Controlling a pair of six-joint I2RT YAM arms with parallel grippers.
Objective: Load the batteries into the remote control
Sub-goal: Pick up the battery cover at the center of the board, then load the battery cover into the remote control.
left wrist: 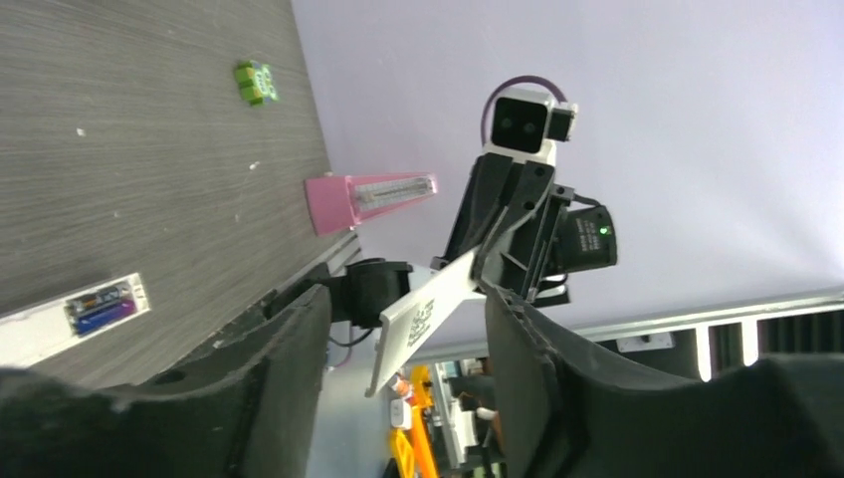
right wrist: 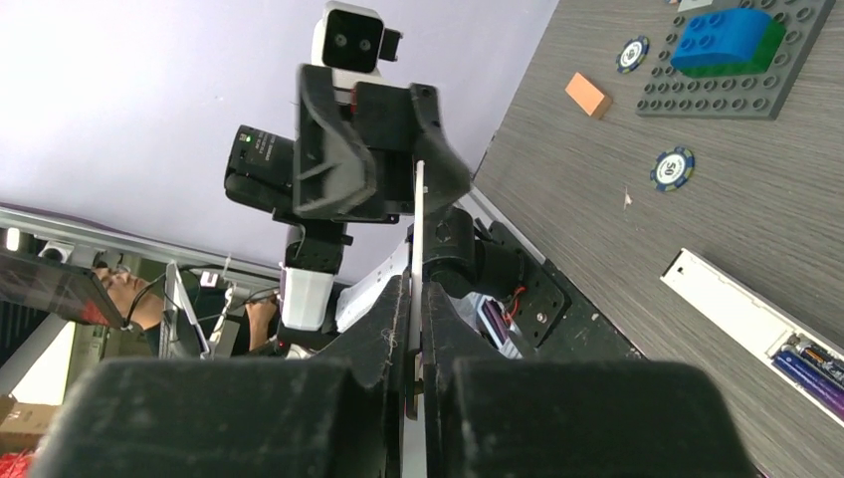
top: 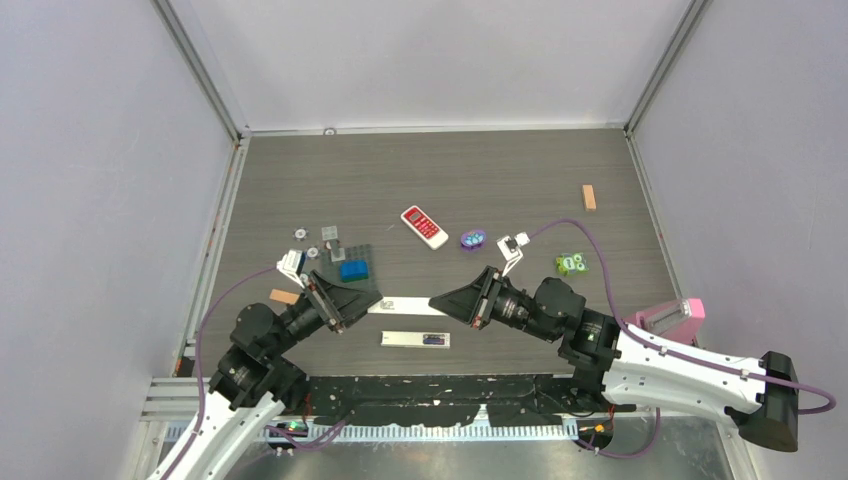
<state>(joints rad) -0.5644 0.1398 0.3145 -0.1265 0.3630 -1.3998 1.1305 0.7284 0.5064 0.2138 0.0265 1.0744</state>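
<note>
The remote control point(top: 415, 340) lies flat near the table's front edge, a long white bar. Its open dark end holds the batteries point(top: 434, 340), which show blue-purple in the left wrist view point(left wrist: 100, 307) and the right wrist view point(right wrist: 808, 363). Above the remote, a thin white cover plate point(top: 405, 307) hangs level between the two arms. My right gripper point(top: 441, 303) is shut on the plate's right end, which shows edge-on between its fingers point(right wrist: 416, 299). My left gripper point(top: 362, 305) is open, its jaws standing wide on either side of the plate's left end point(left wrist: 413, 319).
A wider white remote with a red face point(top: 424, 227) lies mid-table. A grey baseplate with a blue brick point(top: 352, 270) sits behind my left gripper. Chips point(top: 300, 233), an orange block point(top: 284, 296), a purple piece point(top: 472, 239), a green piece point(top: 571, 264), a wooden block point(top: 589, 197) and a pink object point(top: 670, 318) lie around.
</note>
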